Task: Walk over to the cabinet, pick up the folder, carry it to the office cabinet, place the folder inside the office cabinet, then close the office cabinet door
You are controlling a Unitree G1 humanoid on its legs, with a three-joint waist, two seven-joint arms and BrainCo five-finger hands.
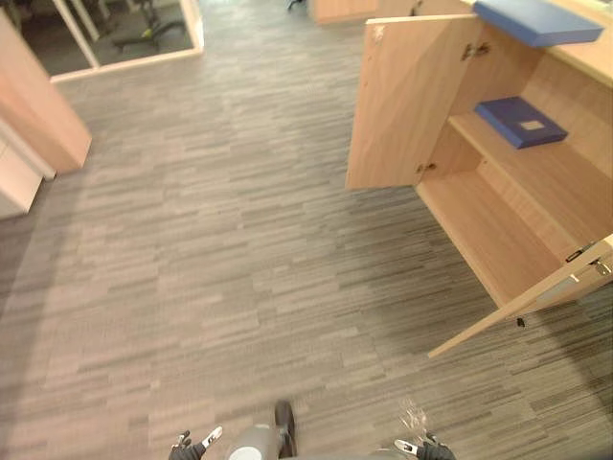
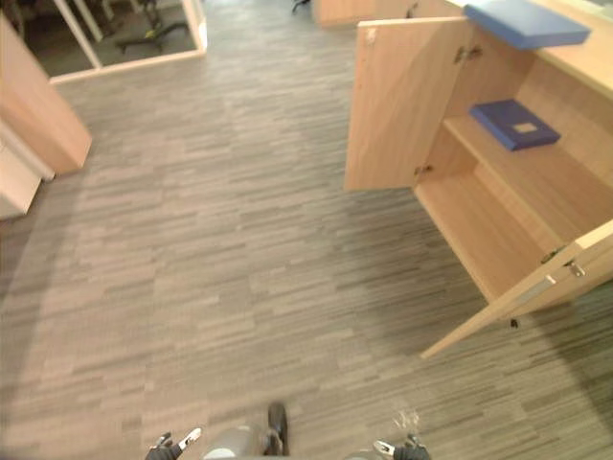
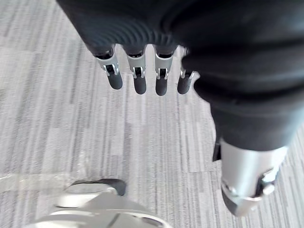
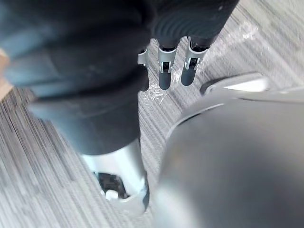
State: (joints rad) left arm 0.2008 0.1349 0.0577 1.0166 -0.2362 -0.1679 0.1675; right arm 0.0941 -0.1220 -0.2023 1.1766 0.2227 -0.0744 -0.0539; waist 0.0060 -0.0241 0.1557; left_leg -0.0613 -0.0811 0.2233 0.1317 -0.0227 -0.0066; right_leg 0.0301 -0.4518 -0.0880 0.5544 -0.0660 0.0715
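The light wood office cabinet (image 1: 498, 225) stands at the right with both doors swung open. A blue folder (image 1: 520, 121) lies flat on its upper shelf. A second blue folder (image 1: 536, 21) rests on the cabinet's top. My left hand (image 1: 192, 447) and right hand (image 1: 428, 448) hang low at the near edge, far from the cabinet. In the left wrist view my left hand's fingers (image 3: 138, 78) point straight down over the carpet and hold nothing. My right hand's fingers (image 4: 166, 71) are likewise straight and empty.
The far cabinet door (image 1: 402, 105) and the near door (image 1: 536, 297) jut out over the grey striped carpet. Another wooden cabinet (image 1: 38, 105) and a white unit (image 1: 14, 177) stand at the left. A glass partition (image 1: 124, 38) is at the far left.
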